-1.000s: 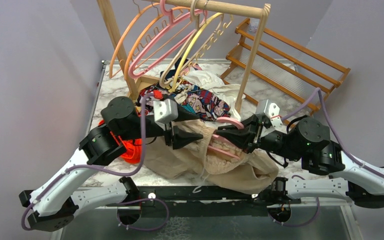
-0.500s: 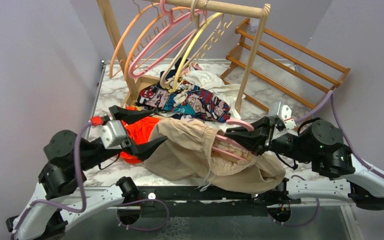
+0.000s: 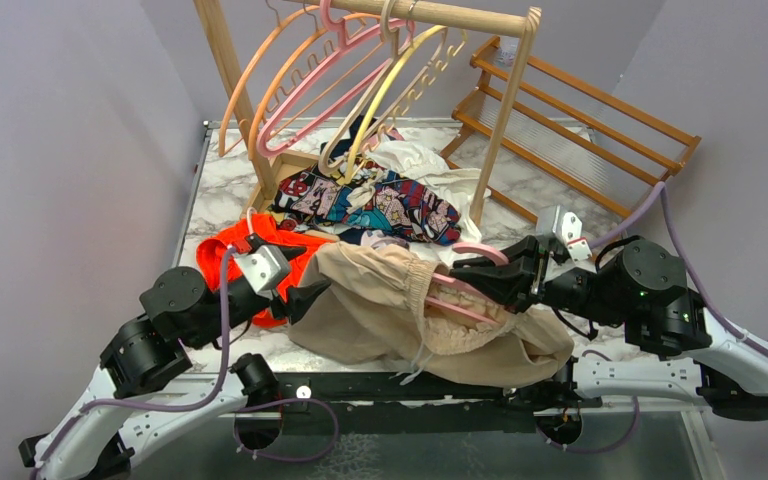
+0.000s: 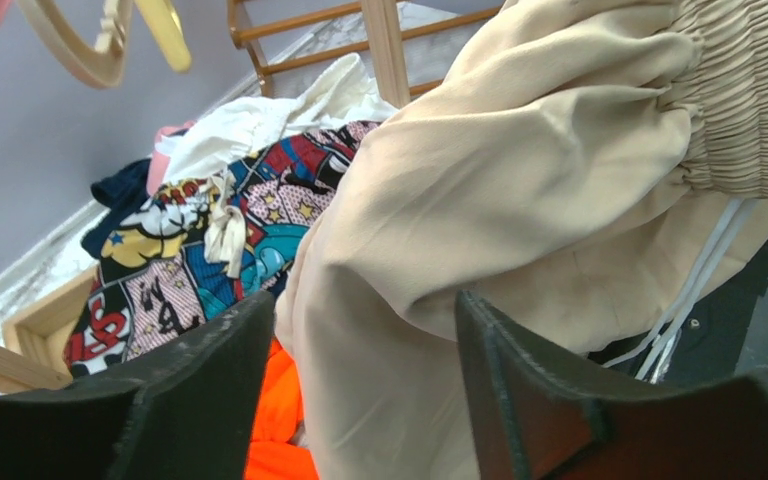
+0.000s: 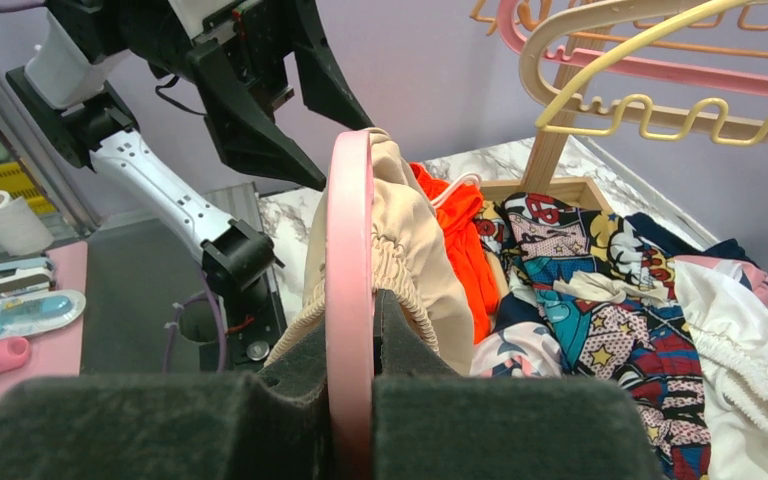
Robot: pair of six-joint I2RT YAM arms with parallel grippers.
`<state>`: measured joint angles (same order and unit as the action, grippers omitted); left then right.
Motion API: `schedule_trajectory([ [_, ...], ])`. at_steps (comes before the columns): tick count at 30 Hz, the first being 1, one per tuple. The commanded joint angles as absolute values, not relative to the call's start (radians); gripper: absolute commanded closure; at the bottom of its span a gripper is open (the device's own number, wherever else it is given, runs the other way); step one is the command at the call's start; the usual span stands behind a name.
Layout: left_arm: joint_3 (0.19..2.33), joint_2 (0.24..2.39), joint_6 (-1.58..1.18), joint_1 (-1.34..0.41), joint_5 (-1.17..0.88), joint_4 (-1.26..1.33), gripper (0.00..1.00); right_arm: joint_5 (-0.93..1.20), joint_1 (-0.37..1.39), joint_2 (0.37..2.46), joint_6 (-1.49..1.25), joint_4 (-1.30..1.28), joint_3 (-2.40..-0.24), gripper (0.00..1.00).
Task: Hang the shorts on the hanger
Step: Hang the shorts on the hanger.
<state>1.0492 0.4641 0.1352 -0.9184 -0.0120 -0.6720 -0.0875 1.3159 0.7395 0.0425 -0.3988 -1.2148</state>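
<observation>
Fabric of the shorts (image 3: pixel 380 300) looks thin, soft and baggy, so I judge it light and floppy. It will sag and slide rather than keep a shape, and a loosely pinched fold would probably slip free. The shorts lie heaped on the table (image 3: pixel 212 190), directly ahead of the left jaws, with one end bunched over the hanger (image 5: pixel 350 280).

The left jaws stand wide apart and hold nothing; a rounded fold of beige cloth sits just beyond their tips. The right jaws are closed tight on the pink hanger, which stands edge-on between them. The gathered waistband (image 4: pixel 740 100) wraps against it just past their tips.

The best hold, I think, is that elastic waistband, which is thicker, ribbed and less slippery than the legs. The white drawstring (image 4: pixel 705 260) dangling below it could snag. The orange garment (image 3: pixel 260 235) shows low between the left jaws and might be pinched by mistake.
</observation>
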Motion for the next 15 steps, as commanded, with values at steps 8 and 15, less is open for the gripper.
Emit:
schedule_trajectory([
  [8, 0.975, 0.481, 0.137, -0.920, 0.000, -0.661, 0.59, -0.039, 1.321, 0.742, 0.028, -0.375, -1.267, 0.99],
  [15, 1.008, 0.475, 0.166, -0.920, -0.016, -0.659, 1.00, -0.053, 1.321, 0.751, 0.033, -0.402, -1.285, 0.99],
])
